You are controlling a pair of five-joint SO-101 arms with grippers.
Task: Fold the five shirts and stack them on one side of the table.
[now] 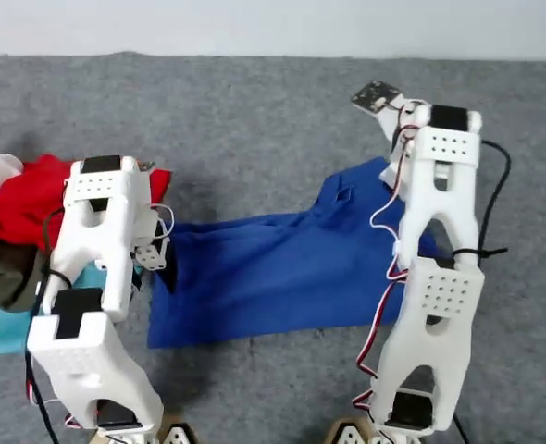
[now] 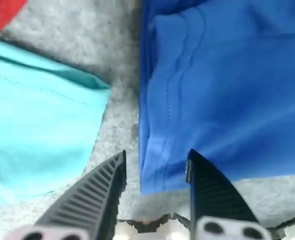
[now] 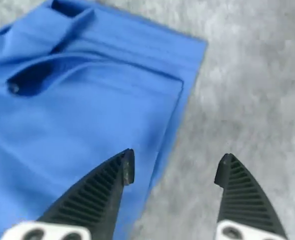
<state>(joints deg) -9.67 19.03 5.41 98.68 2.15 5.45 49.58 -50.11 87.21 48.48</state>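
Blue shirt lying mid-frame in the high view on grey table, left gripper parted over its left hem, right gripper open over its right edge, red shirt and teal shirt at far left.

The blue shirt is showing plain, deep colour on the mottled grey table; the red shirt, olive shirt and turquoise shirt (all unpatterned) are contrasting with it.

Looks like a robotics lab bench: grey felt table, bare white wall behind
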